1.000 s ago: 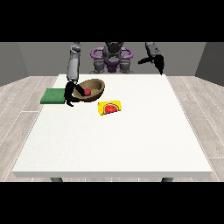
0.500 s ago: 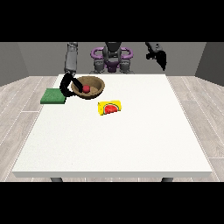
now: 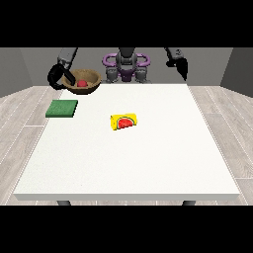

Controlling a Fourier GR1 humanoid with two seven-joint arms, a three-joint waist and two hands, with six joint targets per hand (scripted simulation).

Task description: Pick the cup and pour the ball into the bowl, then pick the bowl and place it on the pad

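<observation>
A brown bowl with a red ball inside hangs in the air above the table's far left edge. The hand at the view's left is curled round the bowl's left rim. A green pad lies flat on the table, below and in front of the bowl. A yellow cup with a red watermelon print lies on its side near the table's middle. The hand at the view's right is raised beyond the far right edge, holding nothing; how its fingers lie I cannot make out.
The large white table stretches toward the camera. The robot's purple and grey torso stands behind the far edge. A wooden floor surrounds the table.
The hand at the view's left has lifted the bowl with the ball up and to the left, toward the pad's side. The hand at the view's right has stayed raised.
</observation>
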